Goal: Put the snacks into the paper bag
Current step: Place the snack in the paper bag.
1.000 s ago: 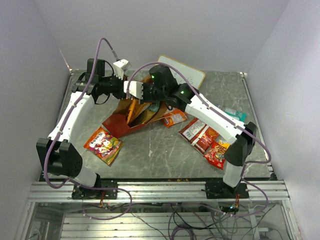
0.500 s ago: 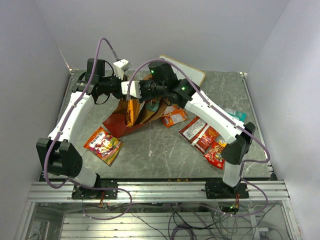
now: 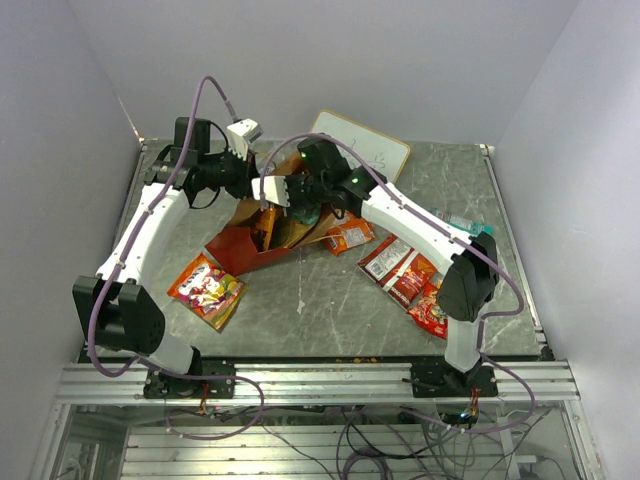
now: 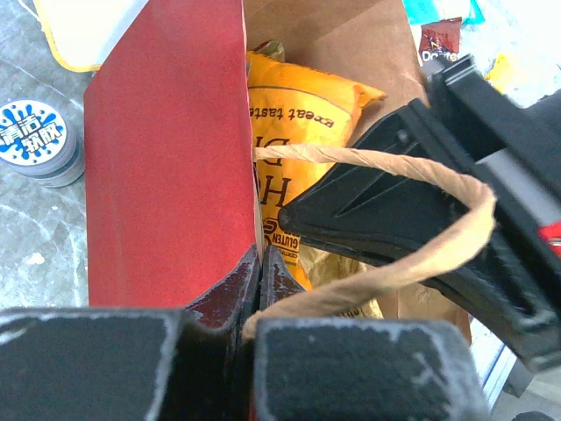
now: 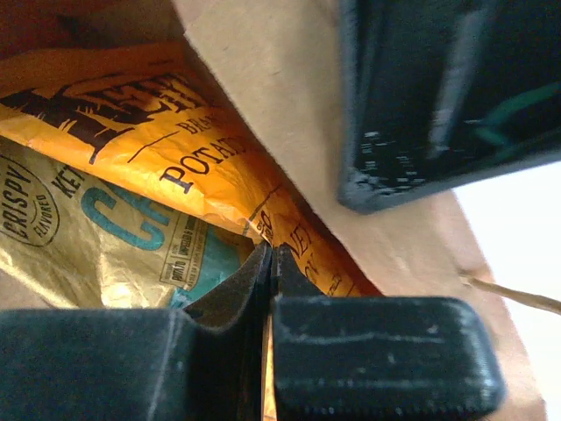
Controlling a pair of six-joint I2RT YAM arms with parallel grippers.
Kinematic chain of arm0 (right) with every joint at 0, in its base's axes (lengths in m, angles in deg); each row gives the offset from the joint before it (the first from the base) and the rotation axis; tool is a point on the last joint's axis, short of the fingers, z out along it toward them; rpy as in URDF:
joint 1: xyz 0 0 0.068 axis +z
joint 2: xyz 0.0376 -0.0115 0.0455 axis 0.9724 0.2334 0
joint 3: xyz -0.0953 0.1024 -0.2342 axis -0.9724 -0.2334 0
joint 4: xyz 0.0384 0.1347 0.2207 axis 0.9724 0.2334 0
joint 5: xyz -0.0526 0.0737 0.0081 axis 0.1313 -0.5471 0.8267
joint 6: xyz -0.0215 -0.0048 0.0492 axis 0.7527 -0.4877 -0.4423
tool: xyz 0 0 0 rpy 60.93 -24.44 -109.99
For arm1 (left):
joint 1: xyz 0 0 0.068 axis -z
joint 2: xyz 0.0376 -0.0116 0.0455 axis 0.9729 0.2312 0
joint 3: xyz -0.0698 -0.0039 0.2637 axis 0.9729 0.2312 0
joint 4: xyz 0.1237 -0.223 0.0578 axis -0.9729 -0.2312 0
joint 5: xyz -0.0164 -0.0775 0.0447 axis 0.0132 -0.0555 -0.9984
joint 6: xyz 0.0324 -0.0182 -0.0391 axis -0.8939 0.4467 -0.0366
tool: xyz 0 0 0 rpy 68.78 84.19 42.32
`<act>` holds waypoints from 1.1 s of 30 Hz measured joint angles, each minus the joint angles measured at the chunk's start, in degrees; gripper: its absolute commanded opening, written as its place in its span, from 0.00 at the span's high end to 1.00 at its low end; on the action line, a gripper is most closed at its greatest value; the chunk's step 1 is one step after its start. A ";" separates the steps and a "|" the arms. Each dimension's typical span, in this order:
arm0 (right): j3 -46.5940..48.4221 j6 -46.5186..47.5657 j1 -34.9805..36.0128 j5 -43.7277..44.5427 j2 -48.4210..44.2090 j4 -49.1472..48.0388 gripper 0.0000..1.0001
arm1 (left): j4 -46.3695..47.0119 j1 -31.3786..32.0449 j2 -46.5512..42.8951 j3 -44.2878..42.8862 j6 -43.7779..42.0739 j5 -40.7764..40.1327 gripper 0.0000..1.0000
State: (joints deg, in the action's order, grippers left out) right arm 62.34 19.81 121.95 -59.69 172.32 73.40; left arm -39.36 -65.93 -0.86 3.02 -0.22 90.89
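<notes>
Red outside and kraft within, the paper bag point(image 3: 232, 248) stands upright on the bench point(image 3: 330, 315). Its long axis runs up from the bench, mouth open upward at the grippers. Your left gripper point(image 4: 260, 263) is clamped on its red wall. Your right gripper point(image 5: 270, 256) pinches the orange chip bag point(image 5: 158, 158), inside beside a tan chip bag point(image 5: 88, 254). Roughly a third done, I'd judge: a colourful packet point(image 3: 206, 290) nearer you than the left gripper and red packs point(image 3: 405, 272) right of the right gripper lie outside.
</notes>
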 measured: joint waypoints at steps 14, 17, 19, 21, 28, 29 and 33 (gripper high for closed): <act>-3.41 -0.57 0.00 2.60 -0.39 -1.64 0.60 | 0.04 0.02 0.00 0.28 -0.59 0.26 0.93; -2.89 -2.40 0.00 2.86 -1.53 -1.29 0.55 | 0.22 0.02 -0.02 0.52 -0.61 0.28 0.93; -2.58 -4.04 0.00 2.84 -2.99 -1.25 0.54 | 0.26 0.02 -0.09 0.52 -0.61 0.26 0.93; -2.32 -5.68 0.00 2.91 -4.79 -1.22 0.53 | 0.26 0.02 -0.17 0.52 -0.61 0.26 0.93; -1.81 -12.70 -0.37 4.44 -12.15 -1.62 0.52 | 0.61 0.02 -0.76 0.85 -0.55 -0.33 0.93; -1.81 -13.64 -0.55 4.85 -12.94 -1.75 0.51 | 0.61 0.02 -0.85 0.85 -0.55 -0.35 0.93; -2.27 -18.62 -1.90 8.17 -17.03 -2.54 0.50 | 0.59 0.02 -1.18 0.85 -0.52 -0.57 0.93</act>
State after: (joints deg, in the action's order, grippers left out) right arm 60.06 1.18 120.05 -51.52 155.30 70.87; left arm -38.77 -65.91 -2.04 3.88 -0.75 90.33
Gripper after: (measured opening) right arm 0.489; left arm 0.077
